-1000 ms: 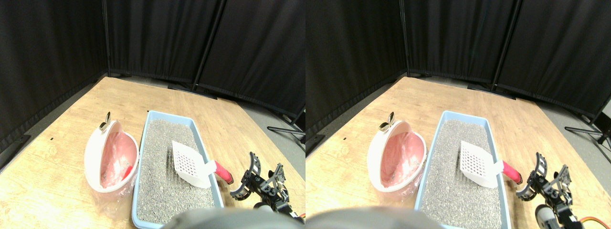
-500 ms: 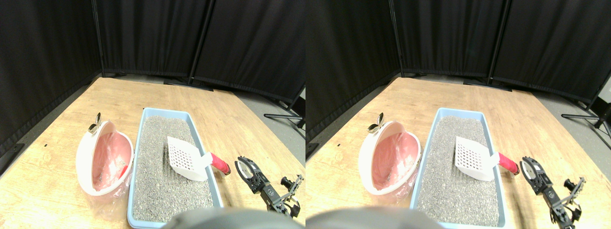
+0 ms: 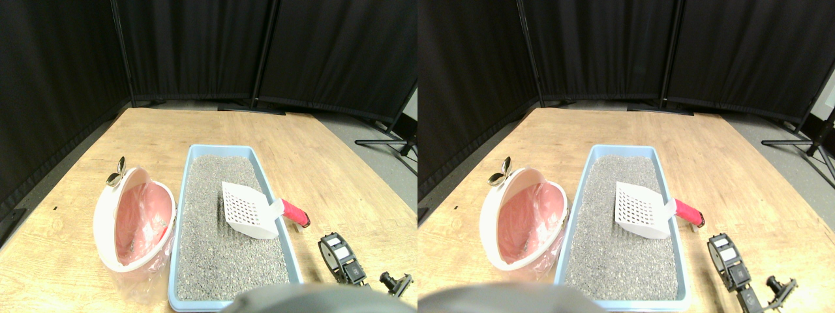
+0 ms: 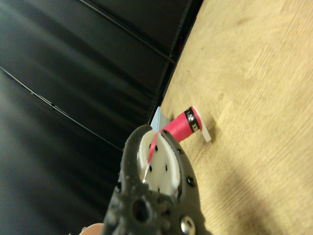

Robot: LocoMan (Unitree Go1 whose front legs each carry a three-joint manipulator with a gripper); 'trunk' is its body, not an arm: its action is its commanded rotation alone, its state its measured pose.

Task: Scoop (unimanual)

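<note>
A light blue litter tray (image 3: 292, 257) filled with grey litter (image 3: 218, 248) sits on a wooden desk (image 3: 163, 134), ringed by black curtains (image 3: 196, 45). A white slotted scoop (image 3: 244, 210) lies in the tray on the litter, its blade tilted and its red wrapped handle (image 3: 295, 212) sticking out over the tray's right rim, above the desk. Just to the left of the tray, touching it, a white bin (image 3: 104, 225) lined with a pink plastic bag (image 3: 137, 225) stands upright, its mouth facing up.

The robot's right gripper (image 3: 340, 255) is low at the front right, near the tray's corner and apart from the handle, holding nothing. Whether its jaws are open or closed cannot be told. In the wrist view, a dark jaw frame stands in front, with the red handle (image 4: 182, 126) beyond it.
</note>
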